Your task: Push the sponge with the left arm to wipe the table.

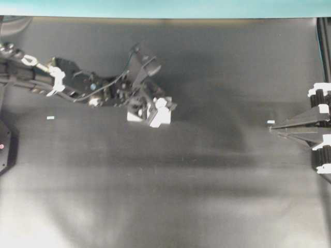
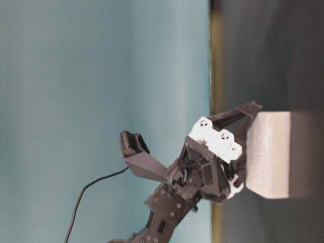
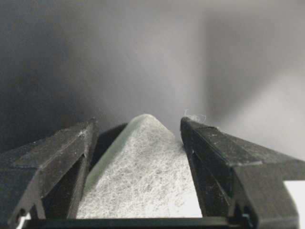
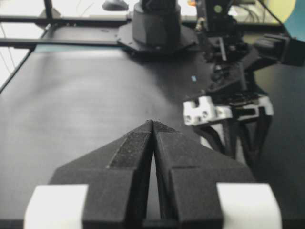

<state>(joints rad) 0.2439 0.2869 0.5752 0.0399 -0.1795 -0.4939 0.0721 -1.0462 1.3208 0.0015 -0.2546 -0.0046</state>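
Robot lab: twin arms, matte table.

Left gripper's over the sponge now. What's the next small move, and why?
Probably keep the jaws open and slide the left gripper across the table, pushing the sponge flat along. In the left wrist view the open fingers straddle the sponge, which sits flat on the table in the table-level view. The right gripper sits shut at the far edge, out of the way.

The sponge looks white, soft and fuzzy, like pressed fluff. The worktop is dark, smooth and a bit shiny. The left gripper fingers look like hard, matt black plastic.
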